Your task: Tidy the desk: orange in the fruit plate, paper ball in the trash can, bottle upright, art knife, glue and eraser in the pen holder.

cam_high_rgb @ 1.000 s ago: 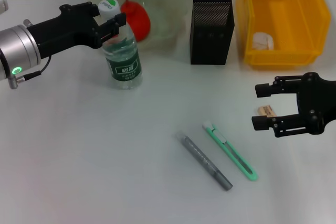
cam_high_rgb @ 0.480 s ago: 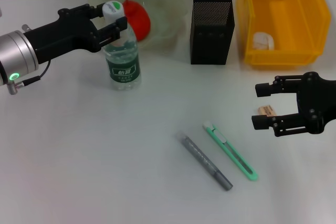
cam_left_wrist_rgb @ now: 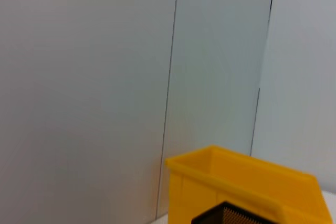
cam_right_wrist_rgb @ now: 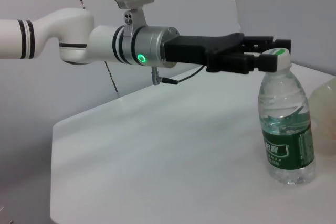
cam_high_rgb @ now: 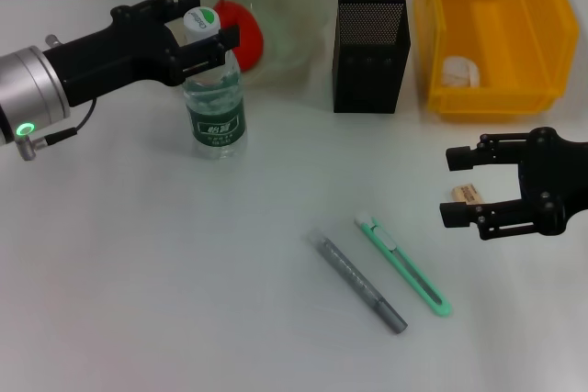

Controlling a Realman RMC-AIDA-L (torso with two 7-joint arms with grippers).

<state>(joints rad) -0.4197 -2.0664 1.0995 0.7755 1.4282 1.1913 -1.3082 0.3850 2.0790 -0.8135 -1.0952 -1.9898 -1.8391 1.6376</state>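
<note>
The left gripper (cam_high_rgb: 208,29) has its jaws spread around the upright bottle's (cam_high_rgb: 214,98) cap. The right gripper (cam_high_rgb: 459,186) hovers with jaws spread over the eraser (cam_high_rgb: 468,195).

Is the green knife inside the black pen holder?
No, the knife lies flat on the table beside a grey pen, well in front of the pen holder.

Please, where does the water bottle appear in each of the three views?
Head: bottle upright at upper left, in front of the plate.
Left wrist: not in it.
Right wrist: bottle upright at the right edge.
Shared landmark: left gripper around the bottle's cap.
</note>
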